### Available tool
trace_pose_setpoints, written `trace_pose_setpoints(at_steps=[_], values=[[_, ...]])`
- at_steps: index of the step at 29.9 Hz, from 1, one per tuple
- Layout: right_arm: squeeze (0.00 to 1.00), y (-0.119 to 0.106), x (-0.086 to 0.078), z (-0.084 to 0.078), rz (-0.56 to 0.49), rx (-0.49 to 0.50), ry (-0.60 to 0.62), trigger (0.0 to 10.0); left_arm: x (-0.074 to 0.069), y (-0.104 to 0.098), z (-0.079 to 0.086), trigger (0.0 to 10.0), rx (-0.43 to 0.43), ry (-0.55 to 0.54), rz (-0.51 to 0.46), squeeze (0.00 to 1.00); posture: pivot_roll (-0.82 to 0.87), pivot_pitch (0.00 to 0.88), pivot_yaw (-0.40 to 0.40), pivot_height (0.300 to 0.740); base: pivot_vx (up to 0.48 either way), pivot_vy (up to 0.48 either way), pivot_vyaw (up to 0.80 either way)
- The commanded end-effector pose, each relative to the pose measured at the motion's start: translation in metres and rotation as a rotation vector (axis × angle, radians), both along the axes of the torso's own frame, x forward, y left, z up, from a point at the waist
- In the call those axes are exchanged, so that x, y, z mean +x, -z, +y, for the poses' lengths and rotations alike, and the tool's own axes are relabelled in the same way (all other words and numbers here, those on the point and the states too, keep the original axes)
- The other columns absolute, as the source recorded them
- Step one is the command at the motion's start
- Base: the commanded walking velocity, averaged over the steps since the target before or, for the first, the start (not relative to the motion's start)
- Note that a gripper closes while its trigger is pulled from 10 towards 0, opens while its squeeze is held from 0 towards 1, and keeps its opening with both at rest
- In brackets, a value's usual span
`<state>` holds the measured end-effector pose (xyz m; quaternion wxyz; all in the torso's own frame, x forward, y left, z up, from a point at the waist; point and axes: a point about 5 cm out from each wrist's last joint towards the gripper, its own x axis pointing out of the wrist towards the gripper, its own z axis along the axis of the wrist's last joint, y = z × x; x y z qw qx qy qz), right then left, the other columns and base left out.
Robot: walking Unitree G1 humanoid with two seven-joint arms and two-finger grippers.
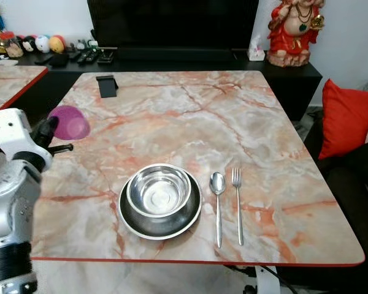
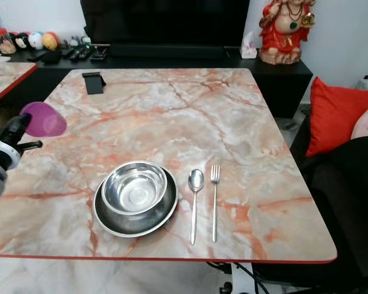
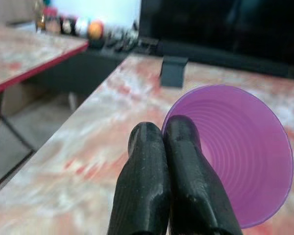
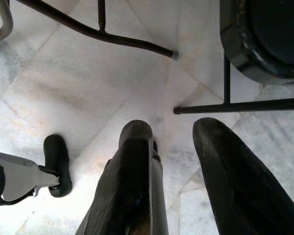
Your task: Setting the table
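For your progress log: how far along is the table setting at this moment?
Done: steel bowl sits in the plate, with spoon and fork laid beside it. In hand: left gripper holds the purple cup over the table's left edge. Left: setting the cup down.

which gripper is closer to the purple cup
Left. The left gripper is shut on the purple cup's rim, above the table's left edge. The right gripper hangs over the floor, fingers apart.

Glossy marble table (image 1: 245, 122), shiny metal bowl (image 1: 159, 189)
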<state>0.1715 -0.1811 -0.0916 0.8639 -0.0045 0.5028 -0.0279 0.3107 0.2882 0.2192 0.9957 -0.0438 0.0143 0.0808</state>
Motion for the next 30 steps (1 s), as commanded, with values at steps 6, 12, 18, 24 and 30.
trace_pose_setpoints(at_steps=[6, 12, 18, 24, 30], values=[[0.00, 0.001, -0.002, 0.001, 0.018, 0.001, -0.020, 10.0, 0.005, 0.003, -0.013, 10.0, -0.053, 0.177, 0.148, 0.00, -0.02, 0.000, 0.029, 0.707, 0.000, 0.000, 0.00], [0.00, 0.002, -0.003, 0.002, 0.023, 0.005, -0.037, 10.0, 0.014, 0.021, -0.027, 10.0, -0.057, 0.200, 0.242, 0.00, -0.03, 0.000, 0.034, 0.707, 0.000, 0.000, 0.00], [0.00, 0.002, -0.003, 0.003, 0.025, 0.004, -0.043, 10.0, 0.027, 0.031, -0.047, 10.0, -0.090, 0.257, 0.295, 0.00, -0.05, 0.000, 0.047, 0.707, 0.000, 0.000, 0.00], [0.00, 0.002, -0.002, 0.004, 0.027, 0.000, -0.042, 10.0, 0.031, 0.034, -0.052, 10.0, -0.092, 0.268, 0.322, 0.00, -0.05, 0.000, 0.054, 0.707, 0.000, 0.000, 0.00], [0.00, 0.002, -0.002, 0.004, 0.028, 0.002, -0.036, 10.0, 0.032, 0.034, -0.051, 10.0, -0.091, 0.254, 0.331, 0.00, -0.05, 0.000, 0.052, 0.707, 0.000, 0.000, 0.00]])
